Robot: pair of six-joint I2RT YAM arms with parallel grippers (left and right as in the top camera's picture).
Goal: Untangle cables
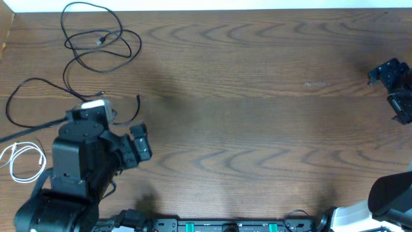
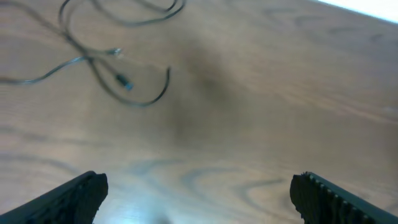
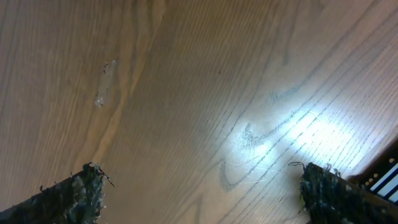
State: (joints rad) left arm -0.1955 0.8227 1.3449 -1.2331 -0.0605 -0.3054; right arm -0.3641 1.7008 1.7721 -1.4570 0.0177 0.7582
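- Both pairs of jaws are spread wide and hold nothing. The left gripper (image 1: 140, 143) hovers beside the cords, and the right gripper (image 1: 394, 87) waits well apart at the table's (image 1: 257, 96) right edge.
- The black cables (image 1: 101, 42) lie in loose crossing loops at the far-left corner.
- The white cable (image 1: 42, 161) is coiled at the left edge.
- The left arm is the nearer one, so it likely makes the first pick.

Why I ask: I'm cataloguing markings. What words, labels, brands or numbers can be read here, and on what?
No text can be read in any view.
White marks on the black part in the right wrist view's corner: too small and cut off to read.
The cables and the wooden table show no writing.
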